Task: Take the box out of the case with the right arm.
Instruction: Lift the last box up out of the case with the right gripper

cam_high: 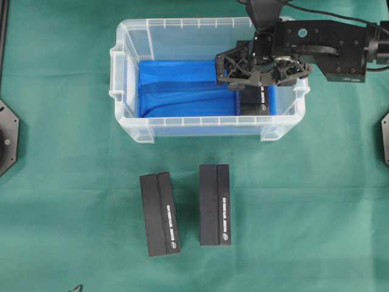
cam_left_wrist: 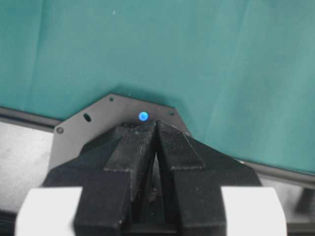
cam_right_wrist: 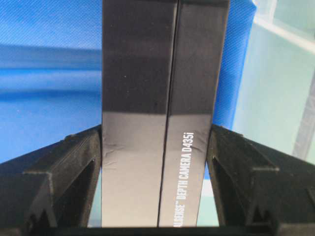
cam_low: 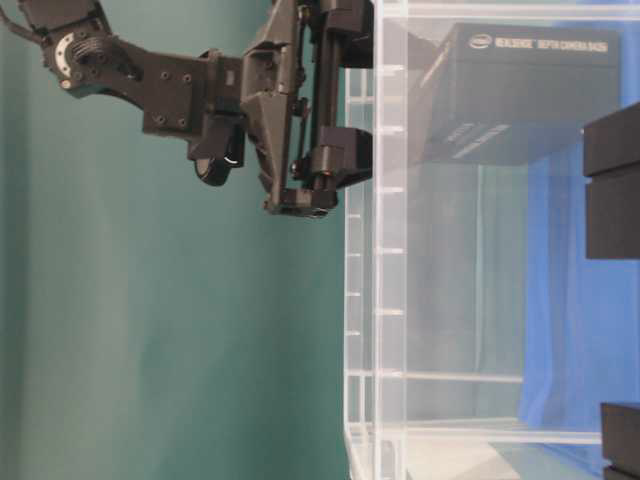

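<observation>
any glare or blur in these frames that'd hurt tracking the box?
Right wrist: sheen washes out the lower half of the box, lettering readable; jaws soft at the bottom edge. Table-level: the case wall veils the box, label faint. Overhead: even light, sharp, the right gripper covers most of the box. Left wrist: near jaws blurred.

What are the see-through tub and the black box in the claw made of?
The case looks like clear rigid plastic: you see through its glossy ribbed walls. Its blue lining creases, so probably fabric or film. The box looks like matte black cardboard with printed white lettering, though the material is uncertain.
</observation>
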Motion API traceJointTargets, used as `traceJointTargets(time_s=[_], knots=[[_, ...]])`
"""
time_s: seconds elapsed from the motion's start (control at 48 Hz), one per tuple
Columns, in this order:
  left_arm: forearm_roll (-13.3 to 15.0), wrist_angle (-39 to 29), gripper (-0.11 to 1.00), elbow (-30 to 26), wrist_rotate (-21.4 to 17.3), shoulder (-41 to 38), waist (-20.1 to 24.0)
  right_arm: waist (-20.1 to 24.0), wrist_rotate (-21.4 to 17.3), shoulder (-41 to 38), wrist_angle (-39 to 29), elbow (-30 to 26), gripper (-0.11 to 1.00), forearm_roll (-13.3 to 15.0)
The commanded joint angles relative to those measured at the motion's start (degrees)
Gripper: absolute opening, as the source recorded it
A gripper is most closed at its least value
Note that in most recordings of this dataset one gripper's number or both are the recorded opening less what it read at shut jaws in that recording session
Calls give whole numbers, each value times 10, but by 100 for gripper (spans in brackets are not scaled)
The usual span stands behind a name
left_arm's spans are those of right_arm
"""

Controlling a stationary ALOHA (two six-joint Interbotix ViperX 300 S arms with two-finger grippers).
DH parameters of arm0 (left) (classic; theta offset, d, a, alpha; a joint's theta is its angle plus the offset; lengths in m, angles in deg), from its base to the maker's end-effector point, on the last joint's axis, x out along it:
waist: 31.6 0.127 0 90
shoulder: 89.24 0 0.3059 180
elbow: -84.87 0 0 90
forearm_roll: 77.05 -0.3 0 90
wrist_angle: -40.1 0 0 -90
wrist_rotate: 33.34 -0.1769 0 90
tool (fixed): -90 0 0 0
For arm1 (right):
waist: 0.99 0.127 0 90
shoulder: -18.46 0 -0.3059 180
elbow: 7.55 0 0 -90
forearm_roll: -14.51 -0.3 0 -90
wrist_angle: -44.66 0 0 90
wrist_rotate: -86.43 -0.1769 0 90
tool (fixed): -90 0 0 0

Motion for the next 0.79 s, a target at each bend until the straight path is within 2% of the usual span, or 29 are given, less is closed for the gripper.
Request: traceJointTargets(time_s=[0.0, 0.355, 0.772], knots=[[-1, 1, 0, -6, -1, -3, 2, -1, 2, 11, -12, -26, 65, 3], [-2, 2, 0, -7, -1, 0, 2, 5, 3, 46, -92, -91, 65, 28], [-2, 2, 0, -7, -1, 1, 2, 37, 3, 73, -236, -200, 65, 85]])
